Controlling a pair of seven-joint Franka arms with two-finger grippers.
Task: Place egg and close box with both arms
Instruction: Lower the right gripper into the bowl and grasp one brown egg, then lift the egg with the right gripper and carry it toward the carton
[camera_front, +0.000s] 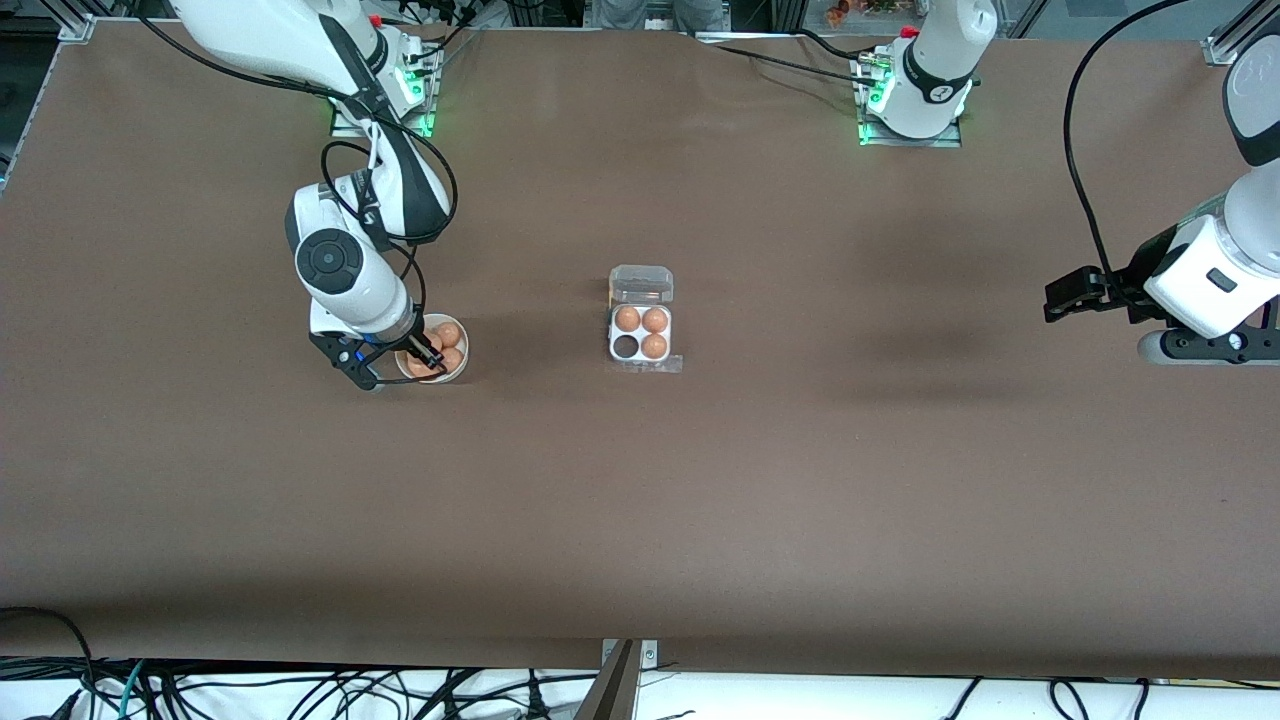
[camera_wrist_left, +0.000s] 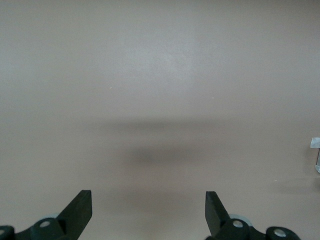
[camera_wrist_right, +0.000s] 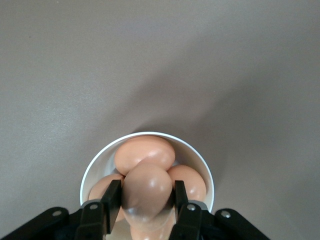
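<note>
We see the right gripper (camera_front: 425, 358) down at the round white bowl (camera_front: 457, 372) that stands on the brown worktop (camera_front: 760, 480) toward the right arm's end. In the right wrist view its jaws are clamped on a brown egg (camera_wrist_right: 147, 192), one black finger (camera_wrist_right: 111, 199) pressed to each flank of the shell. Whether that egg is lifted clear of the others or rests on them we cannot tell from these views. More brown eggs (camera_wrist_right: 145, 151) lie in the bowl (camera_wrist_right: 197, 155) under and beside the held one.

The box (camera_front: 641, 333) sits near the middle of the worktop, well apart from the bowl and from both grippers. Its clear lid (camera_front: 641, 284) is swung open and lies on the side of the tray farther from the front camera. Three of the four cups hold eggs (camera_front: 641, 320); the fourth cup (camera_front: 626, 346), the nearer one on the right arm's side, shows dark and empty.

The left arm waits at its own end of the worktop. Its left gripper (camera_front: 1072, 296) hangs over bare worktop, and the left wrist view shows its two fingertips (camera_wrist_left: 80, 207) set wide apart with nothing between them. A sliver of clear plastic (camera_wrist_left: 315, 152) shows at the edge of that view.
</note>
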